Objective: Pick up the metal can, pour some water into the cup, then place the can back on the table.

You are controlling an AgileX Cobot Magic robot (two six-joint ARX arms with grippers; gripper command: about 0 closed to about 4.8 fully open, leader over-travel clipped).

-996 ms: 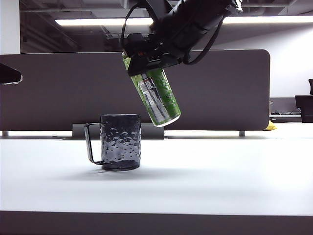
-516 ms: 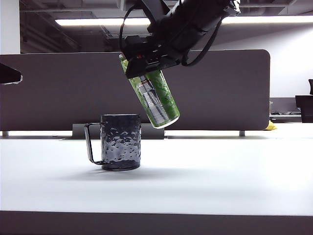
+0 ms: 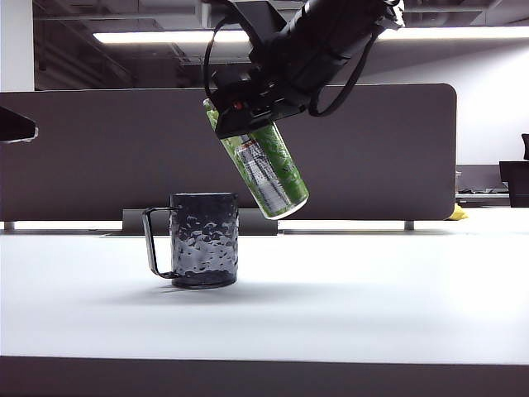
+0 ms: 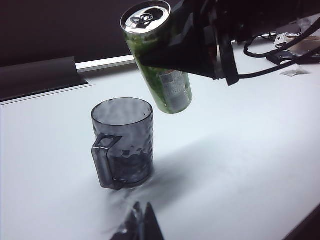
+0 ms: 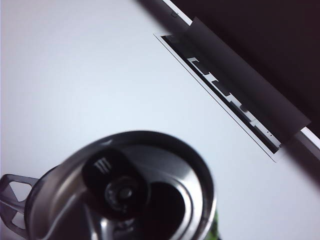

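While the right gripper (image 3: 248, 107) stays clamped on the can (image 3: 266, 165), that can hangs tilted above the cup (image 3: 204, 240), top end high, bottom end low and off to the cup's right. Cup stands on the table (image 3: 372, 298) left of centre, back from the front edge. No water visible. Risks: the can's mouth is high over the cup, so tipping further could spill on the table; the low end may clip the rim. Left gripper (image 4: 140, 226): fingers look together, barely visible.
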